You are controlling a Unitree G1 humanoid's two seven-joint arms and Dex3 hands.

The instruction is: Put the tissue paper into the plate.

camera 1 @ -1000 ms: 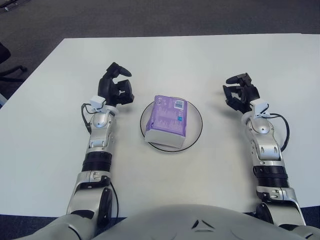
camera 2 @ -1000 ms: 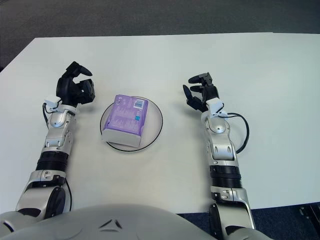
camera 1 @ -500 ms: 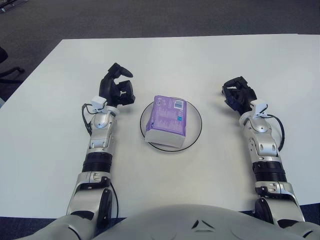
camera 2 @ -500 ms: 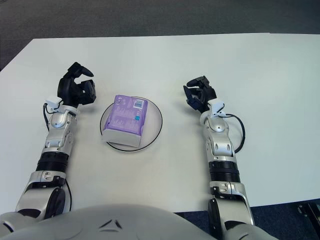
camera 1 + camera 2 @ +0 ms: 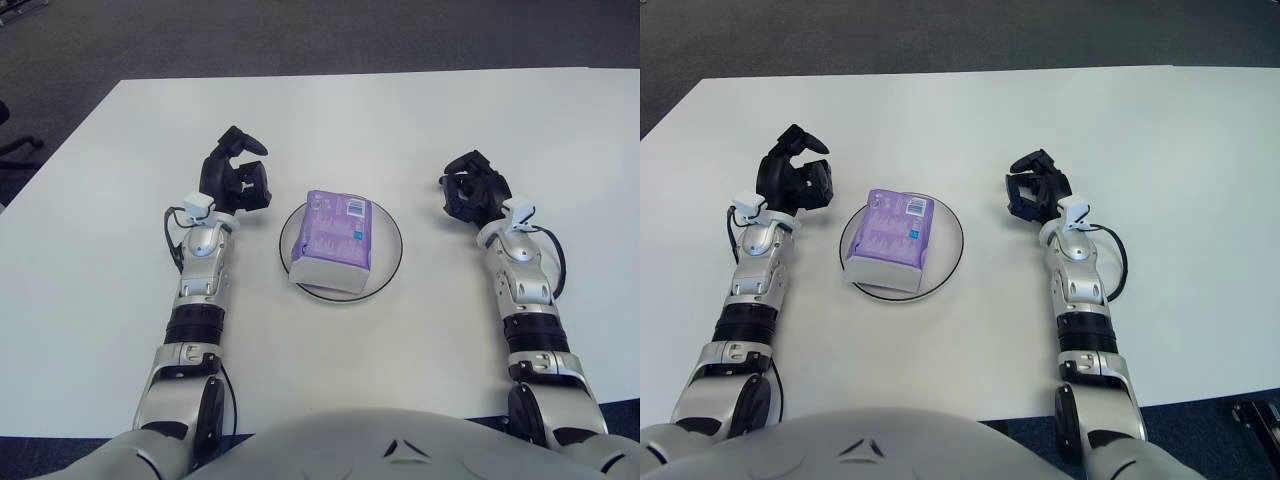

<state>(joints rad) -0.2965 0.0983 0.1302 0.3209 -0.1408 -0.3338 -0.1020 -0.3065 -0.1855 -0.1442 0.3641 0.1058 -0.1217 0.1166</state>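
The tissue paper pack (image 5: 335, 242), wrapped in purple film with a pale band along its near end, lies flat inside the plate (image 5: 391, 240), a white dish with a thin dark rim. The plate sits on the white tabletop (image 5: 400, 120) around the middle of its width, somewhat closer to the near edge than to the far one. The pack's long axis runs from the near edge toward the far edge, tipped slightly so that the far end leans to the robot's right. That far end carries a small white label with print, too small to read. The near end reaches the plate's near rim, and bare plate shows on both sides, more of it on the right.

The left hand (image 5: 233, 180) shows just beside the plate on its left, wrist toward the robot, holding nothing; its 3 dark fingers are loosely curled, with 1 finger (image 5: 245, 142) arched up and over toward the far edge. The right hand (image 5: 470, 190) shows on the plate's other side, a little farther off, also holding nothing, its fingers drawn in narrow and bunched toward the palm. Neither hand touches the plate or the pack. Both silver forearms stretch back over the tabletop toward its near edge, each with a thin black cable looping at the wrist.
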